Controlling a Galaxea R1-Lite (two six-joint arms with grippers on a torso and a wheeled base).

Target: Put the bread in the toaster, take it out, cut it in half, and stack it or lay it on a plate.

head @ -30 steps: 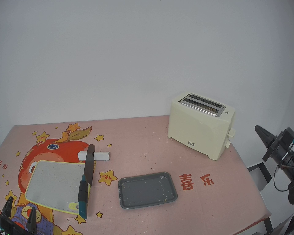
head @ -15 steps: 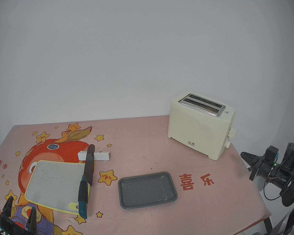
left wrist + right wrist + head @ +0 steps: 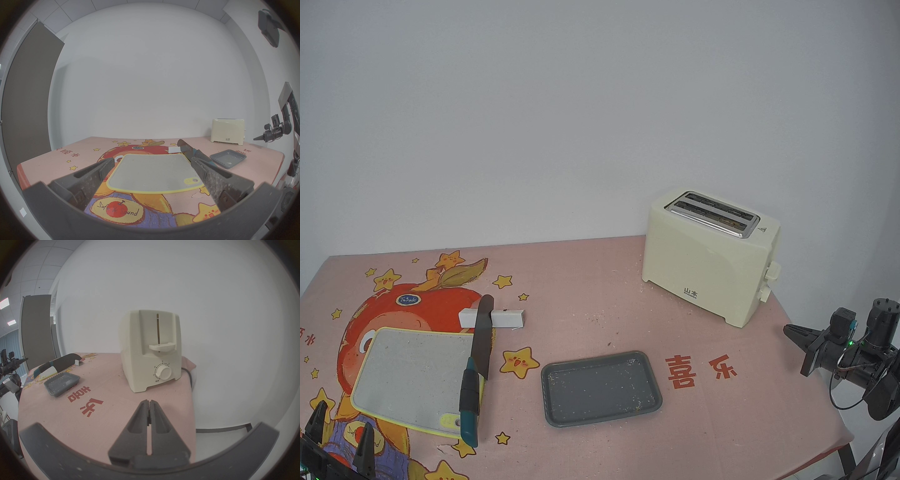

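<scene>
One toaster (image 3: 709,262) stands at the table's (image 3: 600,294) far right corner. It is a cream, smooth, boxy shell with two metal-rimmed slots on top. Its long axis runs diagonally, and the end with its lever (image 3: 162,347) and round dial (image 3: 163,372) faces the right gripper (image 3: 794,331). What the slots contain cannot be told.

The right gripper is at the table's right edge, apart from the toaster, with its fingers pressed together.

One shallow grey rectangular plate (image 3: 600,387), speckled with crumbs, lies mid-table.

One grey, yellow-rimmed cutting board (image 3: 409,375) lies on the left. One teal-handled knife (image 3: 482,337) rests its dark blade on one white block (image 3: 509,319).

The left gripper (image 3: 341,425) is at the near left corner, its fingers spread.
</scene>
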